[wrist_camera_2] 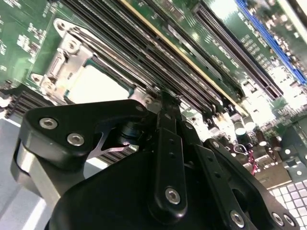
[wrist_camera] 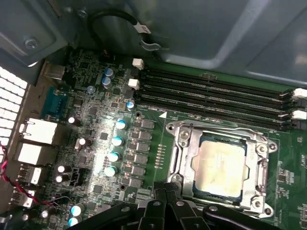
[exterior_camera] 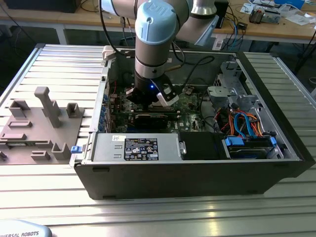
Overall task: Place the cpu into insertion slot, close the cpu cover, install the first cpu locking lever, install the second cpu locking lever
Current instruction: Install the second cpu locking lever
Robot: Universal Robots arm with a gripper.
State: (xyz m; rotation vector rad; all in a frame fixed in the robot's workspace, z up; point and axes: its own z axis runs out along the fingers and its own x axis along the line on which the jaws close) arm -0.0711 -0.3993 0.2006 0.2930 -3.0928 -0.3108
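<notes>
The cpu [wrist_camera: 218, 165] [wrist_camera_2: 98, 86] lies flat in the insertion slot [wrist_camera: 261, 149] on the green motherboard, its silvery top showing through the window of the cpu cover [wrist_camera: 182, 155] [wrist_camera_2: 64, 57], which is folded down over it. My gripper [wrist_camera: 166, 189] [wrist_camera_2: 165, 100] [exterior_camera: 148, 98] hangs low inside the black computer case, right at one edge of the socket. Its black fingers [wrist_camera_2: 168, 139] are pressed together, and nothing shows between them. The locking levers lie down along the socket's sides.
Long black memory slots [wrist_camera: 216, 96] run beside the socket, and a row of capacitors [wrist_camera: 116, 141] stands on its other side. A black card [exterior_camera: 150, 118], power supply [exterior_camera: 138, 148] and drive cage [exterior_camera: 227, 89] crowd the case. A grey fixture [exterior_camera: 39, 128] sits at the exterior view's left.
</notes>
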